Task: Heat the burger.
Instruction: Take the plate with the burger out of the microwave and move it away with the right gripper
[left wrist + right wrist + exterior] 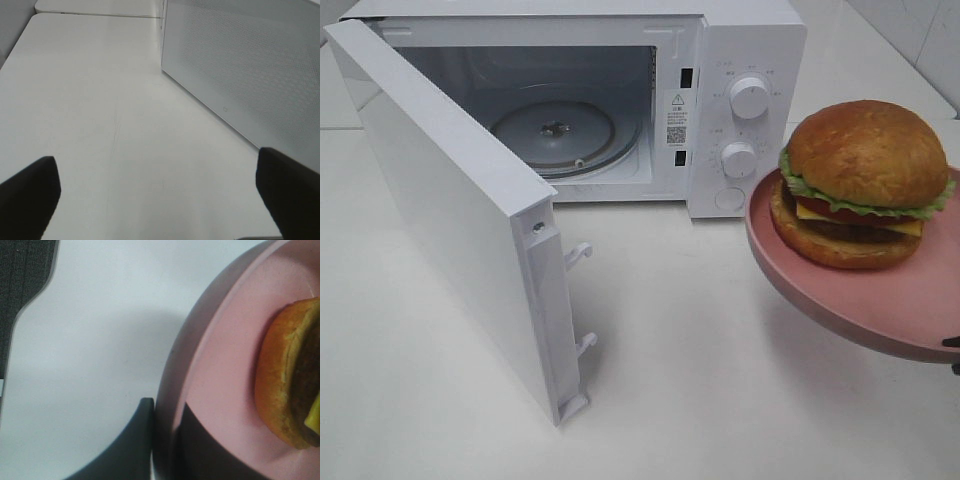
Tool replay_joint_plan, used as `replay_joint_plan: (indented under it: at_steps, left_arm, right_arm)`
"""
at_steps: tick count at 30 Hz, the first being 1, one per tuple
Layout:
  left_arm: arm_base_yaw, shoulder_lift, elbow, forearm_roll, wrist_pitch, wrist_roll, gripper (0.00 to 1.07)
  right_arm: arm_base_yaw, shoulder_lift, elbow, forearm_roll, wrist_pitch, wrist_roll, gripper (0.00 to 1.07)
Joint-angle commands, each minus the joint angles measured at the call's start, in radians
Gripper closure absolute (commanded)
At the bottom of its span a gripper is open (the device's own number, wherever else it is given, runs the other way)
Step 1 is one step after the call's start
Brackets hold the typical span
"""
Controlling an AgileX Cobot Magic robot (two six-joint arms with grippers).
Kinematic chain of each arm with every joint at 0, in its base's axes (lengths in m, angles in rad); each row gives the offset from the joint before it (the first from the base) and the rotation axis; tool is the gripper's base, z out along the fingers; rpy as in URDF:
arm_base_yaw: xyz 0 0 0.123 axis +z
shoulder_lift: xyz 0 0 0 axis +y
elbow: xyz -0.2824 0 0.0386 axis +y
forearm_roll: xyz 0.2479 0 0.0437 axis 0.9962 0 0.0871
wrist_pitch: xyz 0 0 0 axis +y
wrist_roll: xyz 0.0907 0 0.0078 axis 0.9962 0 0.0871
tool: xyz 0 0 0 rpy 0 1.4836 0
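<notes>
White tabletop [720, 380] spreads under everything. Right gripper [167, 440] pinches the rim of the pink plate [880, 310], lifted right of the microwave [740, 60], carrying the burger [865, 185]. Left gripper [157, 195] hangs spread wide beside the open microwave door [450, 210].

A kitchen-style setup: a white microwave [620, 100] with its door [460, 220] open stands on a plain white tabletop [720, 380] beside tiled wall [920, 40].
</notes>
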Motion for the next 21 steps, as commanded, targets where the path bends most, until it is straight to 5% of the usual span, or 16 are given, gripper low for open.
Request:
replay_joint_plan:
  at_steps: [1, 21]
  left_arm:
    - [0.001, -0.006, 0.001, -0.001, -0.007, 0.002, 0.06]
    - [0.001, -0.006, 0.001, -0.001, -0.007, 0.002, 0.06]
  right_arm:
    - [-0.002, -0.036, -0.003, -0.062, -0.017, 0.111, 1.07]
    - [-0.002, -0.033, -0.003, -0.31, 0.144, 0.578, 1.07]
